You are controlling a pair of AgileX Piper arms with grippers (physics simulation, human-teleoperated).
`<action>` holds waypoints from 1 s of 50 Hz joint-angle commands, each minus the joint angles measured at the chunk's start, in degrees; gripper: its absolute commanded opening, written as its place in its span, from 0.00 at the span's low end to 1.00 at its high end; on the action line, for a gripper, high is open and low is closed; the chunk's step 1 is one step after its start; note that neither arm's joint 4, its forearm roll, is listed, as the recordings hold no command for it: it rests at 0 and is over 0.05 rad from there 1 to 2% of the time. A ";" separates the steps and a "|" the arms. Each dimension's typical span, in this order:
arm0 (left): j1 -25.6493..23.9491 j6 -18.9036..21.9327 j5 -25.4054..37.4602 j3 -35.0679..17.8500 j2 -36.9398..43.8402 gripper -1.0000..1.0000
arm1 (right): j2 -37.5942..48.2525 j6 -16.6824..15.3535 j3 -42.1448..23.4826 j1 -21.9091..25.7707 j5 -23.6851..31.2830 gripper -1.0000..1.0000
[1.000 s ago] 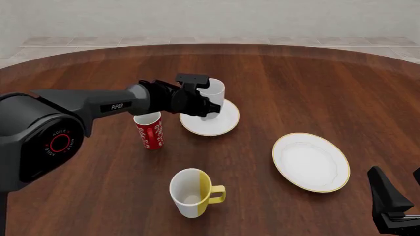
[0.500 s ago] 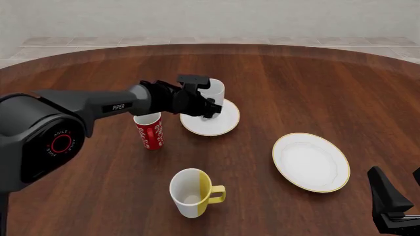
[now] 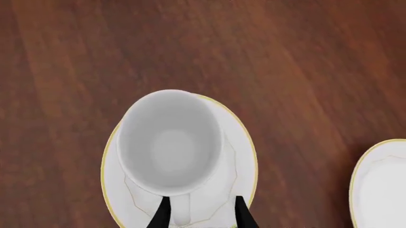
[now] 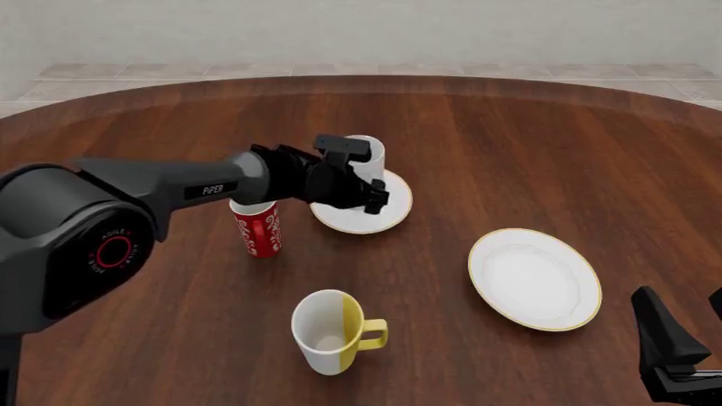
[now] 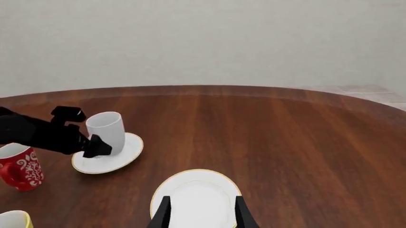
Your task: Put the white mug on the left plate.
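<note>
Table (image 4: pixel 587 152): dark wood, visible grain, soft satin sheen. White mug (image 3: pixel 170 142) and left plate (image 3: pixel 240 156): smooth matt ceramic look, plate with thin gold rim. Left gripper (image 4: pixel 363 196): matt black plastic-like casing.

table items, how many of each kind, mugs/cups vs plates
mugs and cups: 3 (white mug, yellow and white mug, red patterned cup)
plates: 2 (left plate, wider plate)
total: 5
</note>
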 commanded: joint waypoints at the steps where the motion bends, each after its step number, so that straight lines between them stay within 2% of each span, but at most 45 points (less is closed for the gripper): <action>1: -0.04 0.47 0.64 0.03 -1.07 1.00 | 0.00 0.06 -0.01 0.12 -0.15 1.00; 50: 1.31 3.01 3.98 0.64 -7.39 1.00 | 0.00 0.06 -0.15 0.60 -0.59 1.00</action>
